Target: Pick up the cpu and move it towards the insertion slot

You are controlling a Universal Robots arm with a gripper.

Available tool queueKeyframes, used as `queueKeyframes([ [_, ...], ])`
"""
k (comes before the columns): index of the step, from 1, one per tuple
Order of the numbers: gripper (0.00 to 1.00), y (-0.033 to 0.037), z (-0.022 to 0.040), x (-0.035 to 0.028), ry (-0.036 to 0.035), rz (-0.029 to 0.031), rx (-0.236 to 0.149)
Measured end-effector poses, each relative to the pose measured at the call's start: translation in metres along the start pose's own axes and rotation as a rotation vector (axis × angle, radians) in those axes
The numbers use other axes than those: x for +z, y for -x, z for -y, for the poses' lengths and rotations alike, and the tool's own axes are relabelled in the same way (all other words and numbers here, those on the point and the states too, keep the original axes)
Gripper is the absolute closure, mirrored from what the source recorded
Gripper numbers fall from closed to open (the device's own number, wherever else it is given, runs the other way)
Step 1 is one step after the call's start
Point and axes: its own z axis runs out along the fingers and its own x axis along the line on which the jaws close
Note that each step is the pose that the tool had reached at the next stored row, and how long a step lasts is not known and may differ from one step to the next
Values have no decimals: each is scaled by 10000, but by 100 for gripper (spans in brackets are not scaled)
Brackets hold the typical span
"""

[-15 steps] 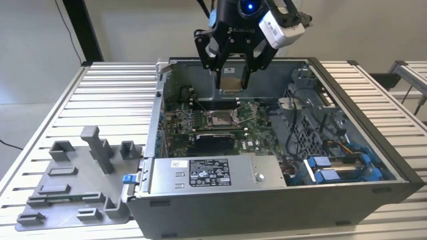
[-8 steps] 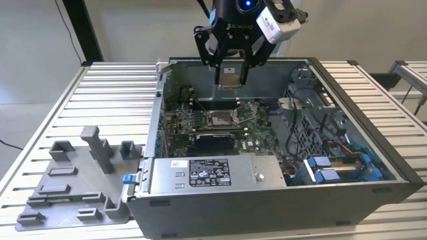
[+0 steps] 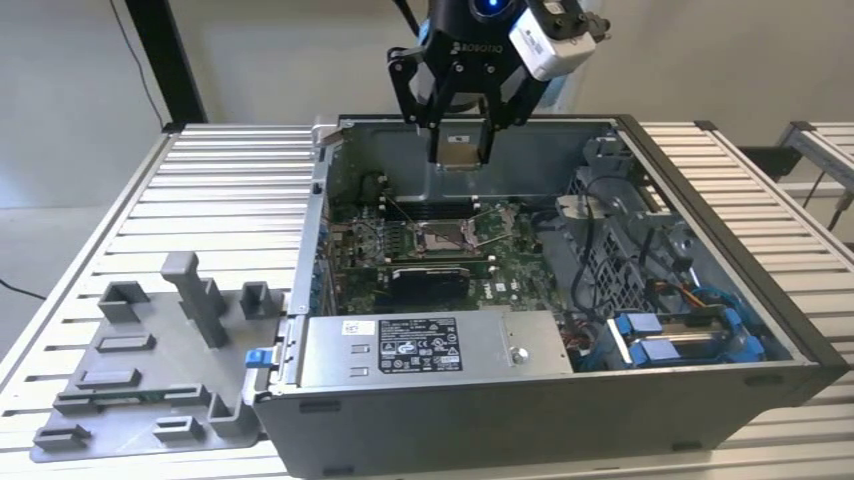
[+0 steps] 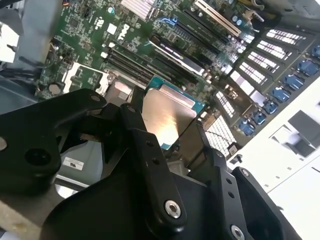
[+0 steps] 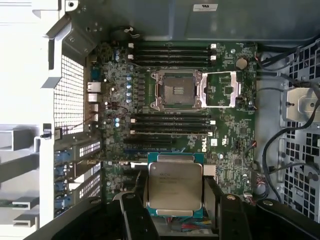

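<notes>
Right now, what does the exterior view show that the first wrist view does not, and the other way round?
Exterior view alone: the whole grey plastic tray on the slatted table, beside the open computer case. First wrist view alone: the cpu's silvery top face close up. Both: the gripper shut on the cpu, held above the motherboard, and the insertion slot with its frame open.

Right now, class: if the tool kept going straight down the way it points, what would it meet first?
Probably the green motherboard, not the insertion slot. The tool, shut on the cpu, seems offset from the slot, though depth is unclear.
</notes>
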Motion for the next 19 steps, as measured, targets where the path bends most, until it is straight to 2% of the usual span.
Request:
queueKeyframes([
  [10,100,0,-93,4,1,0,0],
  [19,100,0,-103,4,0,0,0],
])
